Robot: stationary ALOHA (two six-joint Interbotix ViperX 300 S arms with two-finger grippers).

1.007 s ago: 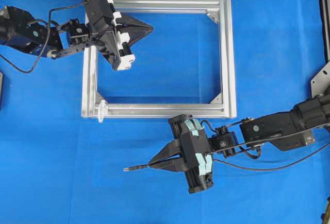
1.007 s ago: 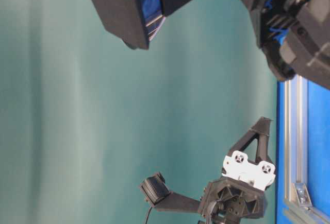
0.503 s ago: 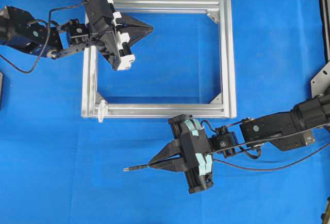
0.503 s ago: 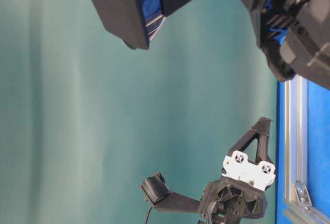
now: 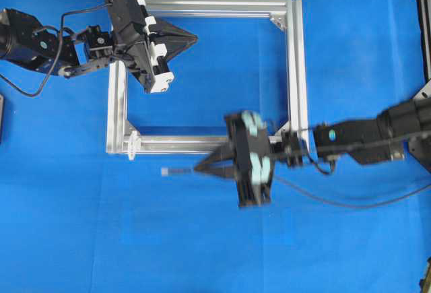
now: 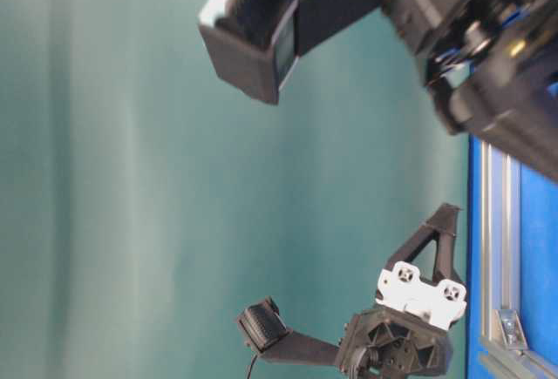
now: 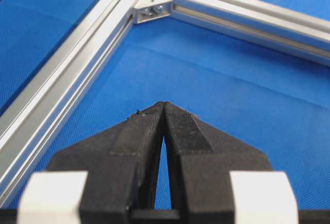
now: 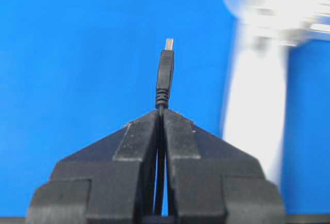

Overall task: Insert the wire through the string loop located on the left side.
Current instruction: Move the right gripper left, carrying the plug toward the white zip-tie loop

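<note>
My right gripper is shut on the wire, just below the bottom rail of the silver frame. The wire's dark plug sticks out leftward from the fingertips, silvery tip foremost. In the right wrist view the plug stands straight out of the shut gripper. The white string loop sits at the frame's bottom-left corner, left of and slightly above the plug tip. My left gripper is shut on nothing inside the frame's top-left part; its closed tips hover over blue cloth.
A blue cloth covers the table. Triangular corner brackets sit inside the frame corners, one seen close. A grey mounting plate lies at the right edge. The table-level view shows the frame rail and the left gripper.
My right gripper has moved up toward the frame's bottom rail, carrying the wire, and is blurred by motion. The left gripper has barely moved.
</note>
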